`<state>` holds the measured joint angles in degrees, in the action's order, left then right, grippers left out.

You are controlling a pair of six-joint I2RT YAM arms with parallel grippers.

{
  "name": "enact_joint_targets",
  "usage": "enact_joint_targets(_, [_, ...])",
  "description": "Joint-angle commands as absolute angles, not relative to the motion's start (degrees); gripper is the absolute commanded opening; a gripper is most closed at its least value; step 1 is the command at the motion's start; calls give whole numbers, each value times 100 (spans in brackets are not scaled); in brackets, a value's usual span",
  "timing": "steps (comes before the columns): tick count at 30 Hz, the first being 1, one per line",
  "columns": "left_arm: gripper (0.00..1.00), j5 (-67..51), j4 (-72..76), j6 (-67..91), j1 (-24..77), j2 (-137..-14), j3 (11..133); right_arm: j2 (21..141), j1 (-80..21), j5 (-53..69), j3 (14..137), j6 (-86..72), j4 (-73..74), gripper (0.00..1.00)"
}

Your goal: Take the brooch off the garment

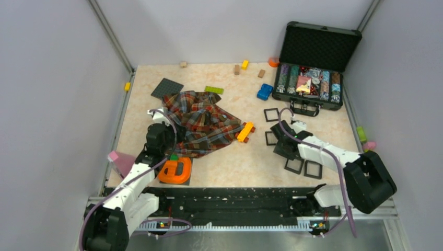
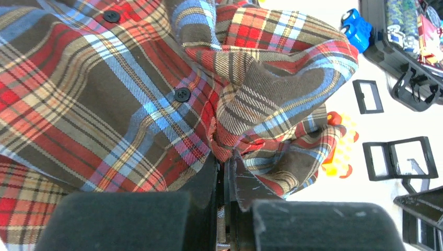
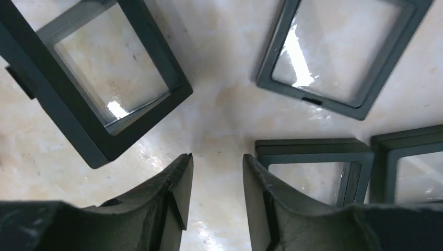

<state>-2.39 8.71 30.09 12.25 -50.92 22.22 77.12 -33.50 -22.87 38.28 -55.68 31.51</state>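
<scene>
The plaid garment [image 1: 203,123] lies crumpled left of the table's middle and fills the left wrist view [image 2: 104,104]. My left gripper [image 1: 171,137] is at the garment's near-left edge. In its wrist view the gripper [image 2: 225,158] is shut on a bunched fold of the cloth. Two black buttons [image 2: 182,94] show on the shirt. The brooch is not visible in any view. My right gripper [image 1: 284,142] is open and empty, low over bare table among black frames [image 3: 217,162].
An orange-yellow wheeled brick [image 1: 245,132] touches the garment's right edge. Several black square frames [image 1: 294,166] lie round my right gripper. An open black case [image 1: 313,78] stands back right, with a blue toy car [image 1: 265,91] beside it. An orange object [image 1: 176,171] sits near my left arm.
</scene>
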Motion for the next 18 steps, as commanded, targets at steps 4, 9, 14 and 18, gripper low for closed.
enact_joint_targets(4, [0, -826, 1239, 2877, 1204, -5390, 2295, 7172, -3561, -1806, 4406, -4443, 2857, 68])
enact_joint_targets(9, [0, -586, 1151, 2864, 1205, -5343, 2290, 8097, -4506, -1916, 5445, -4524, 2828, 66])
enact_joint_targets(14, [0, -297, 1090, 2909, 1205, -5220, 2218, 9223, -4836, -1507, 6082, -4392, 2309, 70])
enact_joint_targets(18, [0, -236, 1043, 2905, 1204, -5221, 2227, 9708, -4933, -1000, 6131, -4507, 1762, 49])
